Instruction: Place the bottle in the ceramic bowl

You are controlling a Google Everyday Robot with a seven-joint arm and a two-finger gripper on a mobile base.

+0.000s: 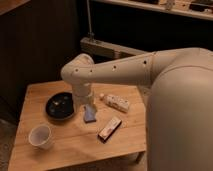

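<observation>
Arm [125,67] spans the foreground from the right and bends down to the gripper [85,102], which hangs low over the table [60,155]; whether it is open or closed cannot be determined. Bottle [115,103] lies on its side just right of the gripper, bowl [52,111] just left of it, block [89,116] at its near side

Wooden table [75,150]: 1. On it, clocked from table centre:
- bottle [116,103]: 1, at 2 o'clock, lying down.
- black ceramic bowl [56,114]: 1, at 9 o'clock.
- white cup [40,136]: 1, at 8 o'clock.
- flat box with pale top and dark sides [109,128]: 1, at 5 o'clock.
- blue-grey block [89,116]: 1, about centre.

My arm [115,70]: 1. My gripper [86,104]: 1, near centre, at 12 o'clock of the block and 3 o'clock of the bowl.
</observation>
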